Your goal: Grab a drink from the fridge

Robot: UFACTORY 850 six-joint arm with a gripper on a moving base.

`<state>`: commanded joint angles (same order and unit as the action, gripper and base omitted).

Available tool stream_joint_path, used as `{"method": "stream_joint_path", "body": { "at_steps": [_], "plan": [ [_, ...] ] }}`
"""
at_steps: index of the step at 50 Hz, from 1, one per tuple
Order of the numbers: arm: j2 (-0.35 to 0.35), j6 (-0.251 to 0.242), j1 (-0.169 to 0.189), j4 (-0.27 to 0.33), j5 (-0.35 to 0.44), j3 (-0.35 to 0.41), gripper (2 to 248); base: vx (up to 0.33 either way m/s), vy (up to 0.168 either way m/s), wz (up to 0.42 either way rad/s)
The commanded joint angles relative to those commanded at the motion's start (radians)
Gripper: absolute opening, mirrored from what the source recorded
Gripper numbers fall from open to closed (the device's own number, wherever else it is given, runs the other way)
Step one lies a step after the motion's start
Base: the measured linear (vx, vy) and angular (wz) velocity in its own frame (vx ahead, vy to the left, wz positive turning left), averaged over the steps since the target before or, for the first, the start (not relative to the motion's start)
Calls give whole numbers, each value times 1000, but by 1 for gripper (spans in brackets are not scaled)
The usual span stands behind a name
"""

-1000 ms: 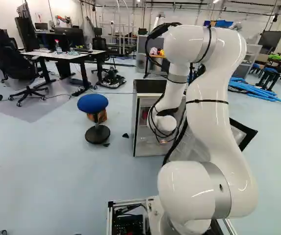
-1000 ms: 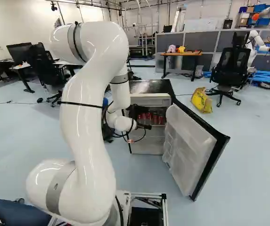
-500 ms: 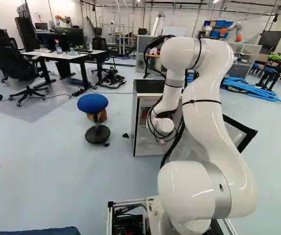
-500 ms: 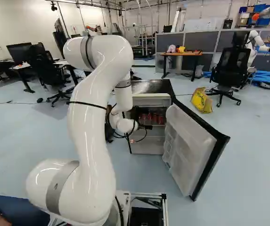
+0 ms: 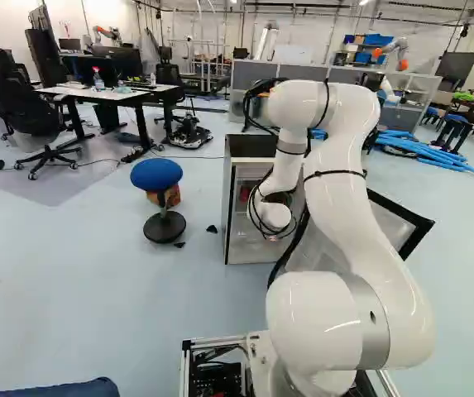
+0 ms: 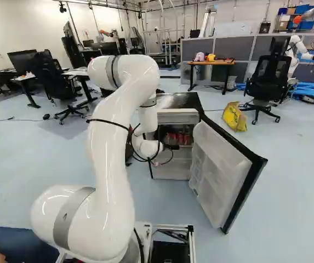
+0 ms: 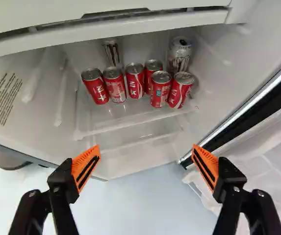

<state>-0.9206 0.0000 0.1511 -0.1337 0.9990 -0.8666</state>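
Over there the fridge door stands wide open to the right of the gripper, and a blue-topped stool sits left of the fridge. The fingers are spread apart; red drink cans stand ahead, on a shelf inside.

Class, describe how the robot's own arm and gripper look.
The arm is glossy white with rounded segments, grey bands at the joints, thin black straps around it and loose black cables near the wrist. The gripper is black, with two fingers carrying ribbed orange pads with dark slots.
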Motion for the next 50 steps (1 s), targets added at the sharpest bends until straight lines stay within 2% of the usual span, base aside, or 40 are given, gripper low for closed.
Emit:
{"method": "stream_joint_path", "body": {
  "at_steps": [24, 50],
  "plan": [
    [-98, 0, 9, 0, 55, -84, 247, 0, 0, 0],
    [-184, 0, 8, -1, 113, -143, 247, 0, 0, 0]
  ]
}}
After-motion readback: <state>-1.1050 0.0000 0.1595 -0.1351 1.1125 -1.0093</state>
